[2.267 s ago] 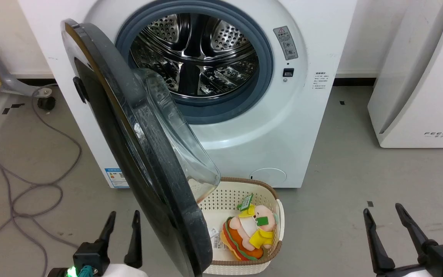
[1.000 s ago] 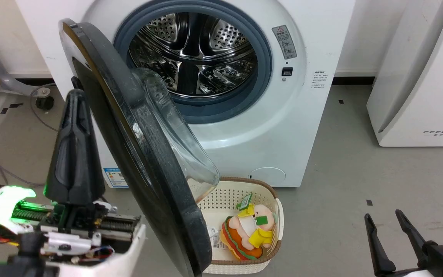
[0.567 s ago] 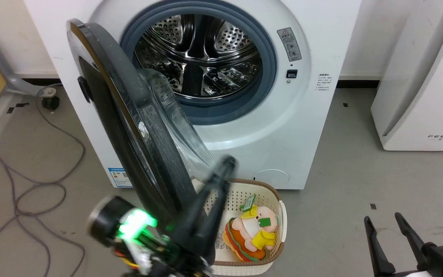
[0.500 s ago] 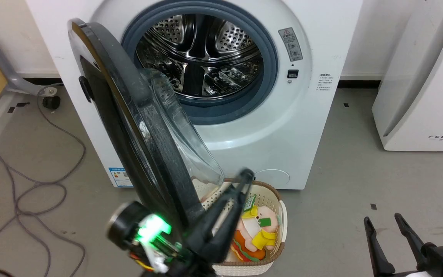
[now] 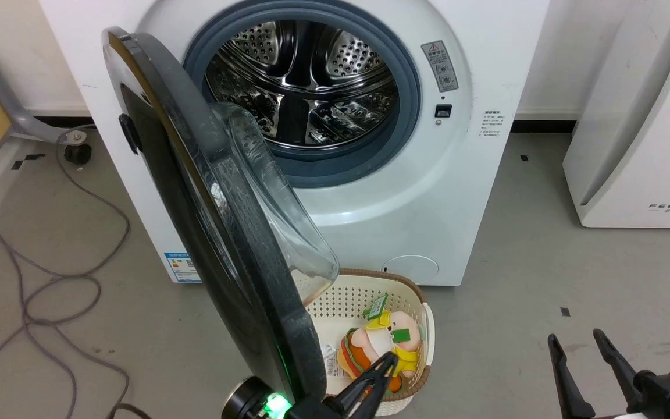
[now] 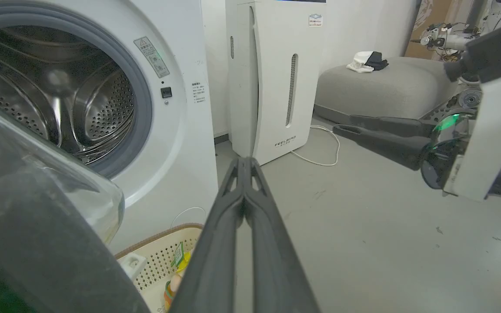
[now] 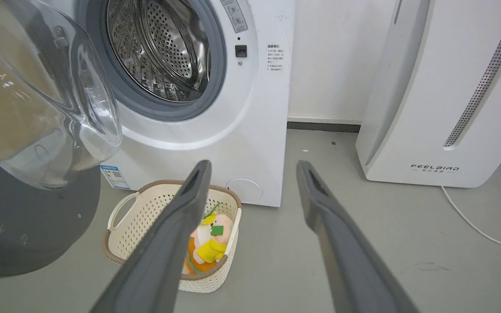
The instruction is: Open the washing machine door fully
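The washing machine door (image 5: 224,233), glossy black with a bulging clear glass bowl (image 5: 271,203), stands swung out edge-on from the white machine (image 5: 428,192), hinged at its left. The steel drum (image 5: 300,87) is exposed. My left gripper (image 5: 390,359) is shut on nothing, low down just right of the door's bottom rim, on its inner side, above the basket. In the left wrist view its closed fingers (image 6: 244,161) point past the door (image 6: 24,226) towards the foot of the white FEELBIRD appliance. My right gripper (image 5: 576,343) hangs open at the lower right, far from the door (image 7: 28,217); its fingers (image 7: 202,167) are spread wide.
A cream perforated basket (image 5: 413,297) with a plush toy (image 5: 378,346) sits on the floor under the door's glass bowl. The white FEELBIRD appliance (image 5: 643,134) stands to the right. A grey cable (image 5: 50,285) loops on the floor at the left.
My left gripper has swung from the door's outer left side across its lower edge to the inner side, and is now low by the basket. The door stands about where it was.
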{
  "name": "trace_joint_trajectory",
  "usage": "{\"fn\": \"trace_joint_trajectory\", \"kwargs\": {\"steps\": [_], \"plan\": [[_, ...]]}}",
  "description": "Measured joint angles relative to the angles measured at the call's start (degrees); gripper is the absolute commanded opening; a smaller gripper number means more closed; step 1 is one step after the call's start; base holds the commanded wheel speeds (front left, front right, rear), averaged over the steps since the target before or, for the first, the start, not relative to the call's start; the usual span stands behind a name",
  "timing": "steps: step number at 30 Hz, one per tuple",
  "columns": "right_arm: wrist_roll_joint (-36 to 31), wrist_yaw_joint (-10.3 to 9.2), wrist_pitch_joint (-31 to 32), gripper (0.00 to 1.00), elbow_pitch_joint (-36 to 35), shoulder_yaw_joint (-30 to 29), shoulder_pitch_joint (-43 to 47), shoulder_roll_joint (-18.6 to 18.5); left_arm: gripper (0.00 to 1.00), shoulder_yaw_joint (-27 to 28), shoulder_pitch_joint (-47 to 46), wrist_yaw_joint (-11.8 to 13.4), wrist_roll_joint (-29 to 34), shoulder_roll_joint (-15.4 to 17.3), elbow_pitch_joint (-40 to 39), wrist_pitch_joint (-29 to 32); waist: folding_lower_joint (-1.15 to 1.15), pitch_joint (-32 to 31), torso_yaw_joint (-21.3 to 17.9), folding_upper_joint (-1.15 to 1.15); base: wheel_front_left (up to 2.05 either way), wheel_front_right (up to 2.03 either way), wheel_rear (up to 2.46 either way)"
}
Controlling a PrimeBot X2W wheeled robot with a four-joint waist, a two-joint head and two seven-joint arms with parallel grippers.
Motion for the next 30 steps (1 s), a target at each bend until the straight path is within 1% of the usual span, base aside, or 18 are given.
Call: {"fn": "trace_joint_trajectory", "kwargs": {"steps": [5, 12, 13, 15, 18, 23, 30], "plan": [[0.3, 0.00, 0.0, 1.00, 0.5, 0.0, 0.0, 0.0, 0.00, 1.5, -1.8, 1.4, -0.4, -0.5, 5.4, 0.0, 0.00, 0.1, -0.3, 0.00, 0.00, 0.00, 0.00], [0.7, 0.00, 0.1, 1.00, 1.1, -0.1, 0.0, 0.0, 0.00, 3.3, -5.1, 3.4, -1.8, -1.7, 10.2, -1.2, 0.00, 0.2, -0.4, 0.00, 0.00, 0.00, 0.00], [0.7, 0.00, 0.1, 1.00, 1.1, -0.1, 0.0, 0.0, 0.00, 3.3, -5.1, 3.4, -1.8, -1.7, 10.2, -1.2, 0.00, 0.2, -0.4, 0.00, 0.00, 0.00, 0.00], [0.8, 0.00, 0.2, 1.00, 1.3, 0.0, 0.0, 0.0, 0.00, 3.8, -5.5, 4.5, -2.5, -2.2, 11.4, -1.9, 0.00, 0.2, -0.5, 0.00, 0.00, 0.00, 0.00], [0.8, 0.00, 0.3, 1.00, 1.3, -0.1, 0.0, 0.0, 0.00, 3.9, -5.5, 4.9, -2.7, -2.4, 11.7, -2.0, 0.00, 0.2, -0.4, 0.00, 0.00, 0.00, 0.00], [1.2, 0.00, 0.5, 1.00, 1.6, -0.1, 0.0, 0.0, 0.00, 4.6, -5.0, 6.5, -3.1, -2.3, 11.7, -2.2, 0.00, 0.1, 0.0, 0.00, 0.00, 0.00, 0.00], [2.1, 0.00, 0.5, 1.00, 2.3, -0.1, 0.0, 0.0, 0.00, 5.8, -1.2, 9.1, -3.8, -1.4, 8.4, -1.9, 0.00, -0.1, 0.9, 0.00, 0.00, 0.00, 0.00]]}}
